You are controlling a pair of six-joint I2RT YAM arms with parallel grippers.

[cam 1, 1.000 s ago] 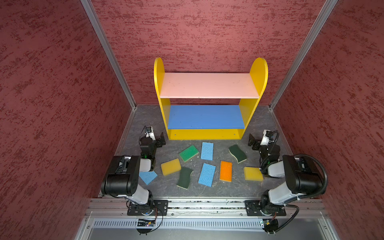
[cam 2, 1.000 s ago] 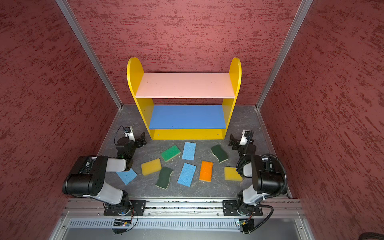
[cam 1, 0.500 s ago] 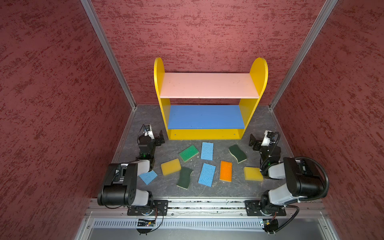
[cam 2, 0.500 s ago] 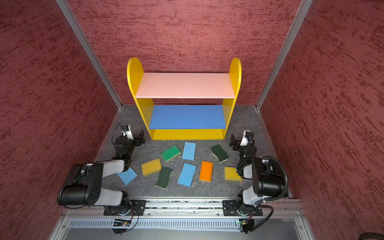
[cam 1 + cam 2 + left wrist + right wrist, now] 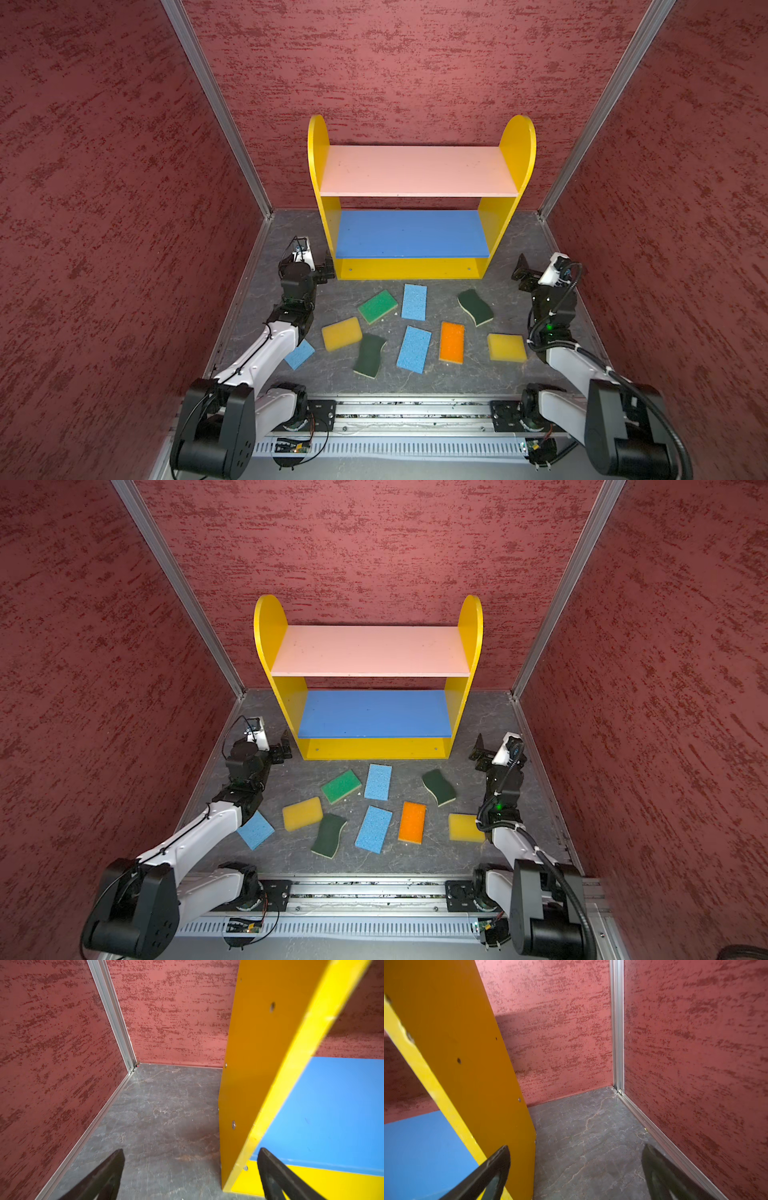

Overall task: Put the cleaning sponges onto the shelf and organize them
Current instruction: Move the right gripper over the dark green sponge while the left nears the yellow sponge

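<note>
The shelf point(image 5: 415, 170) stands at the back with its pink, blue point(image 5: 411, 232) and yellow boards bare. Several cleaning sponges lie on the floor in front: bright green point(image 5: 377, 306), blue point(image 5: 414, 301), blue point(image 5: 414, 349), orange point(image 5: 451, 342), yellow point(image 5: 341, 333), yellow point(image 5: 506, 347), two dark-green wavy ones point(image 5: 476, 306) point(image 5: 369, 355), and a blue one point(image 5: 300, 354) partly under my left arm. My left gripper point(image 5: 323, 270) point(image 5: 191, 1167) is open and empty at the shelf's front left corner. My right gripper point(image 5: 523, 274) point(image 5: 576, 1167) is open and empty off the front right corner.
Red textured walls point(image 5: 124, 208) close in the left, right and back. The grey floor point(image 5: 166, 1105) runs in narrow strips between each side panel and the wall. A metal rail point(image 5: 415, 411) with both arm bases spans the front edge.
Both grippers have risen, by about the same amount. The grippers stay open near the shelf's front corners. No sponge has moved.
</note>
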